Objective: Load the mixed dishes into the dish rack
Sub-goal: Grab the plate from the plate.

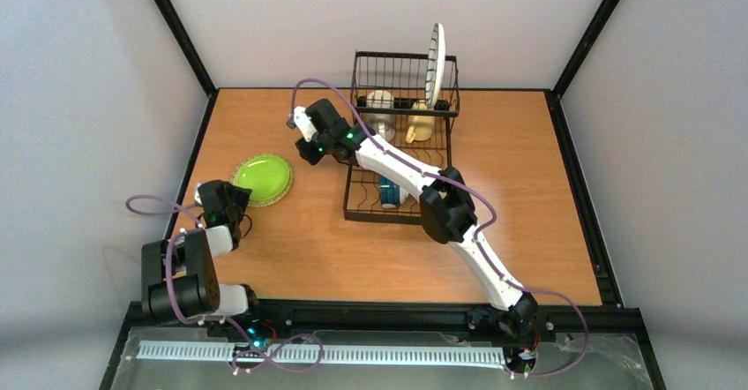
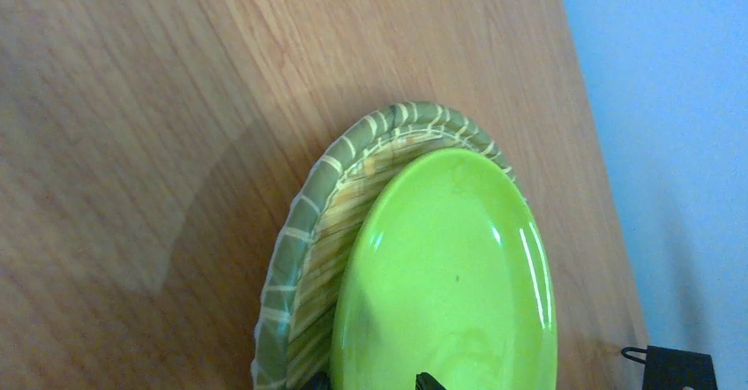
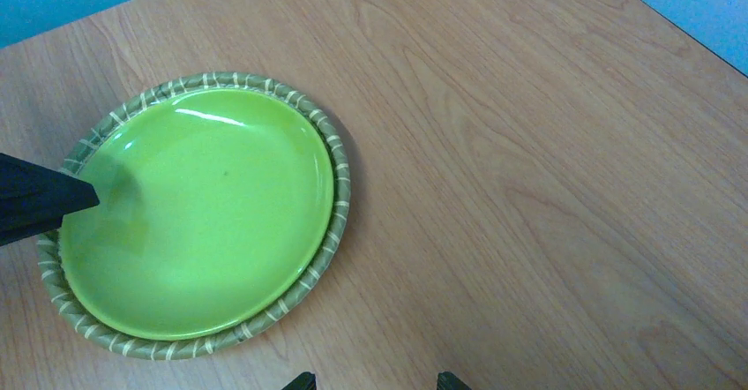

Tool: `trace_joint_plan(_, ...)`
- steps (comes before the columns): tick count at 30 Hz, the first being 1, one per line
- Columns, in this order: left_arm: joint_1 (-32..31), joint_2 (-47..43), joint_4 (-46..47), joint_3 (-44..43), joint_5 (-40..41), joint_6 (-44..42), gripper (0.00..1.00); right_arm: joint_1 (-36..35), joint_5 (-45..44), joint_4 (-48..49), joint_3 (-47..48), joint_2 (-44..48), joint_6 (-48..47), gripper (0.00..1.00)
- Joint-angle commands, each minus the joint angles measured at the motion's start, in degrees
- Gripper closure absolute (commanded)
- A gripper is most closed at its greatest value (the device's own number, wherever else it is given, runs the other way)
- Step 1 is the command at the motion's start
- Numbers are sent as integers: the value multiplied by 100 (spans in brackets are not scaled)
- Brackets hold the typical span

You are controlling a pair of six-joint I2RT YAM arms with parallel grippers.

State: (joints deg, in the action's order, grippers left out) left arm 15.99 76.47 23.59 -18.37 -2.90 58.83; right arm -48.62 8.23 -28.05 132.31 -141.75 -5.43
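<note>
Lime-green plate (image 3: 198, 213) stacked on woven-pattern plate (image 3: 338, 198) at left of table (image 1: 529, 231), well apart from dish rack (image 1: 401, 147) — left gripper (image 1: 238, 198) at its near rim, clamped or not: cannot tell. Right gripper (image 3: 370, 381) hovering nearby — jaws apart, empty.

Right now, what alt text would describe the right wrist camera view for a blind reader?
A glossy lime-green plate sits inside a woven green-and-tan striped plate on a wooden table. A black gripper finger overlaps their left rim.

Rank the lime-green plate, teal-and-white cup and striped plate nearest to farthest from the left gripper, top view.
1. Lime-green plate, left side, at left gripper.
2. Teal-and-white cup, near end of dish rack.
3. Striped plate, upright, rack's far end.
</note>
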Motion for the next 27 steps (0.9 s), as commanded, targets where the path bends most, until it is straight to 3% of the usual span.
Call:
trace_joint_plan(1, -26, 307, 360, 29, -149, 21, 45, -51, -95, 10, 63, -100, -94, 21)
trace_joint_plan(9, -27, 674, 728, -3, -403, -27, 50, -51, -120, 26, 49, -105, -107, 21)
trace_joint_plan(20, -26, 617, 940, 57, -518, -82, 99, -49, -159, 19, 24, -67, -81, 21)
trace_joint_plan(27, -26, 467, 947, 135, -503, -52, 100, -51, -170, 134, -198, 85, -73, 21)
